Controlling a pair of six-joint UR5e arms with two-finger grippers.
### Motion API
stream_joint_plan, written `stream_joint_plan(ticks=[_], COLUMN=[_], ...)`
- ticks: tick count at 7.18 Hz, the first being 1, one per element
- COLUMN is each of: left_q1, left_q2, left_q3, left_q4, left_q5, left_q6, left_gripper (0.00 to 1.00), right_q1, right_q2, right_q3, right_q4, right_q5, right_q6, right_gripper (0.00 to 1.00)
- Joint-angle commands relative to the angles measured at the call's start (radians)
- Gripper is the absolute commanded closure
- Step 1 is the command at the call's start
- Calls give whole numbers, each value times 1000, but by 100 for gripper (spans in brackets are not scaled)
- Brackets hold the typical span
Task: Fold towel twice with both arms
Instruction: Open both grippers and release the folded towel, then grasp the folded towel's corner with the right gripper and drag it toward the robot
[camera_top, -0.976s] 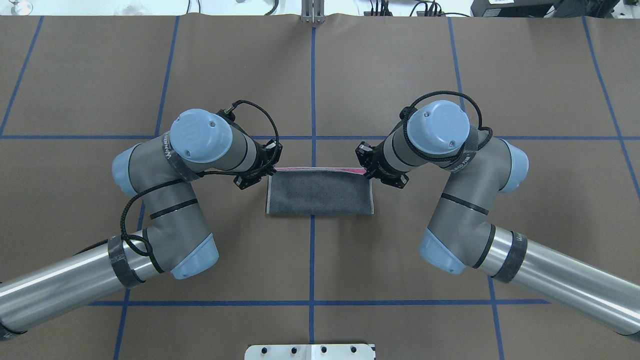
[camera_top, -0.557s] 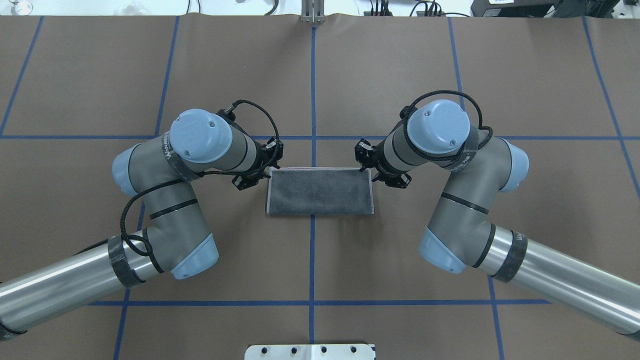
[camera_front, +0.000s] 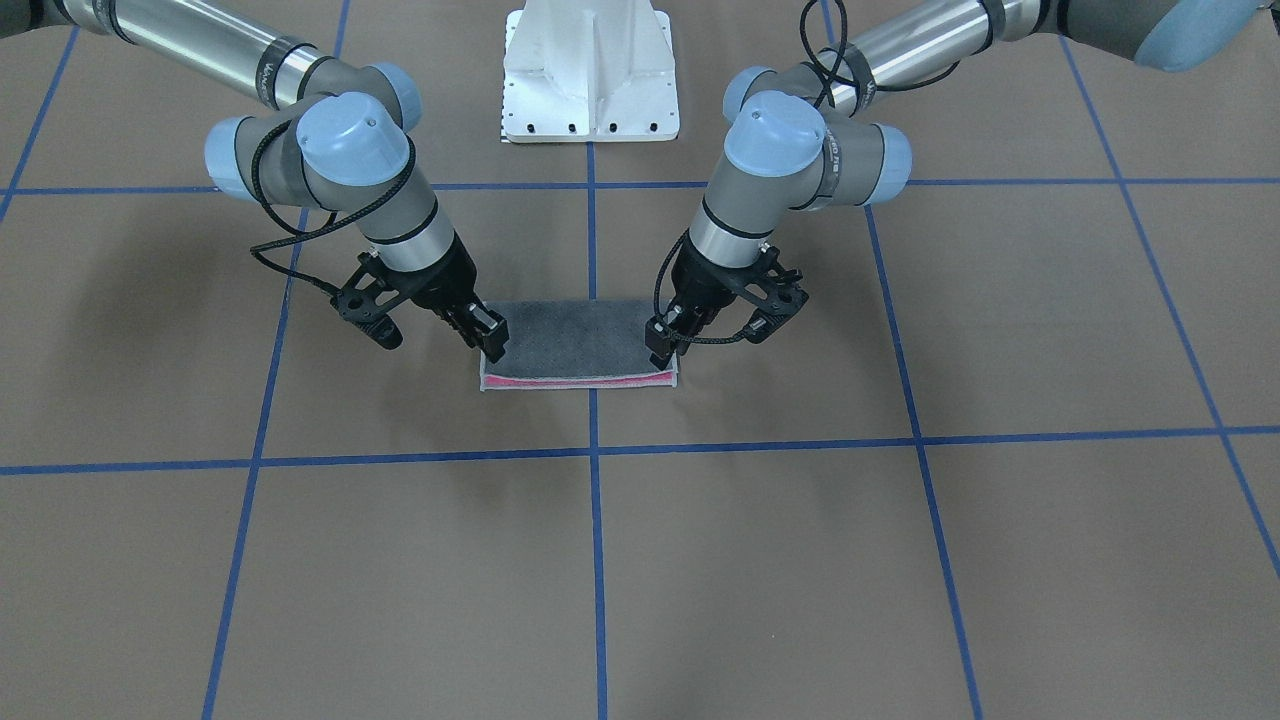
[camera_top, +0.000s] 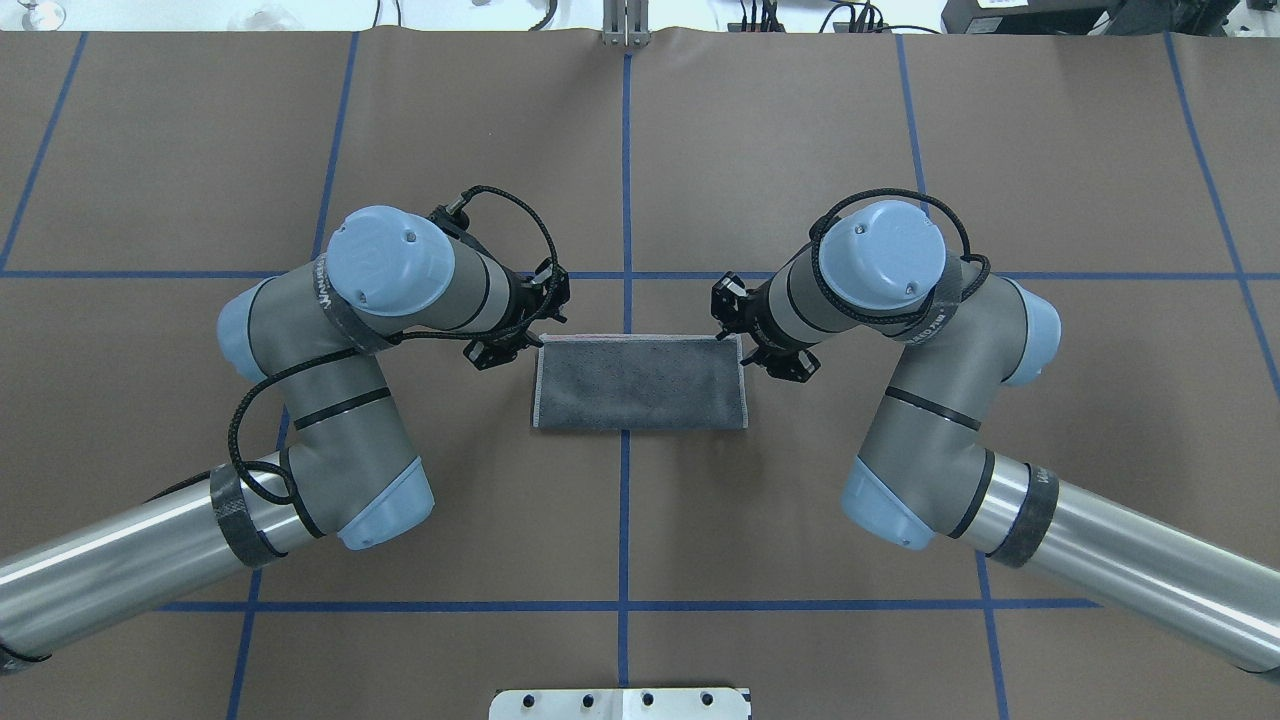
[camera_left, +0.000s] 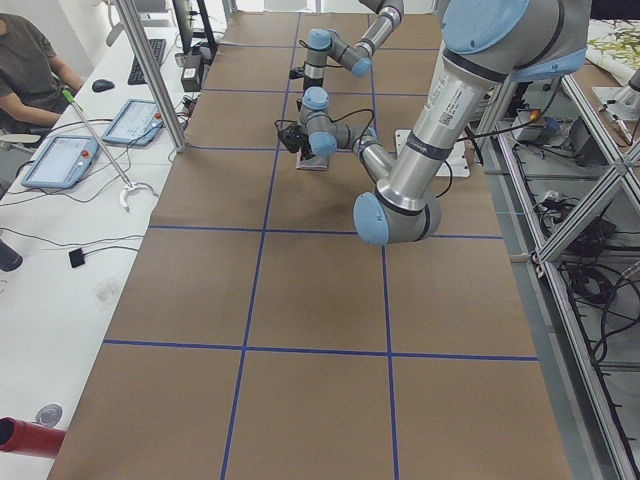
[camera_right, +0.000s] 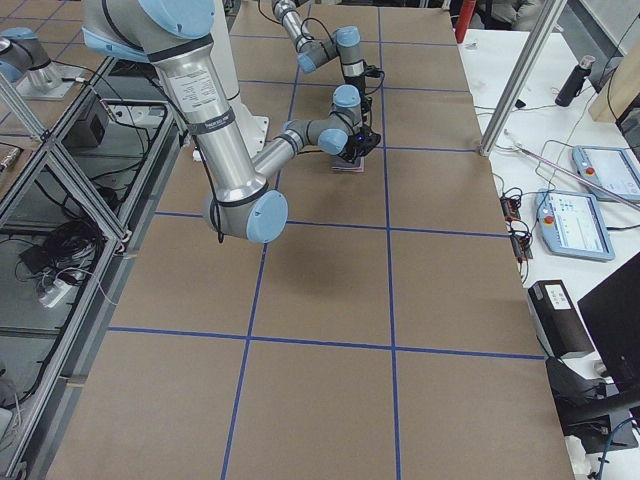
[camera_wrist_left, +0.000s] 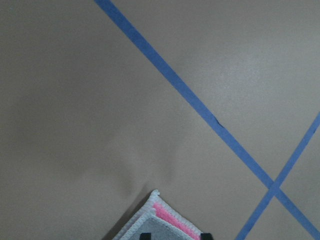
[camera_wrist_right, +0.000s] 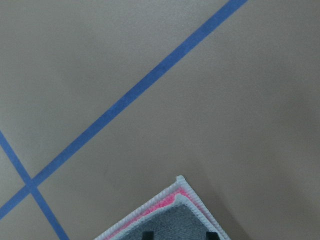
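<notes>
Dark grey towel (camera_top: 640, 383), pink beneath

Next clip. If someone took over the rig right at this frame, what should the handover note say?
Left gripper: open, holding nothing, at the towel's far corner on its side.
Right gripper: open, holding nothing, at the other far corner.
Towel: flat on the table between the arms. It is a grey rectangle, with a pink strip of the lower layer showing along the edge away from the robot.
Done: first fold.
Left: second fold, probably short end onto short end.
</notes>
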Motion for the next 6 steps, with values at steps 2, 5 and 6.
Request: stream_joint_plan(ticks=[2, 5, 6], left_q1=[-2, -17, -17], left_q2=[0, 0, 0], left_q3=[-18, -24, -26], left_q4=[4, 7, 7], left_q5=[-2, 0, 0], left_q6=[0, 0, 0], left_gripper=[30, 26, 26], right_q1=[-53, -150, -156], right_q2=[-25, -34, -37], right_q3=[55, 75, 75], right_q4=[-8, -45, -59], right_q5=[-54, -181, -186], right_q6=[209, 277, 277], right_gripper=[34, 29, 30])
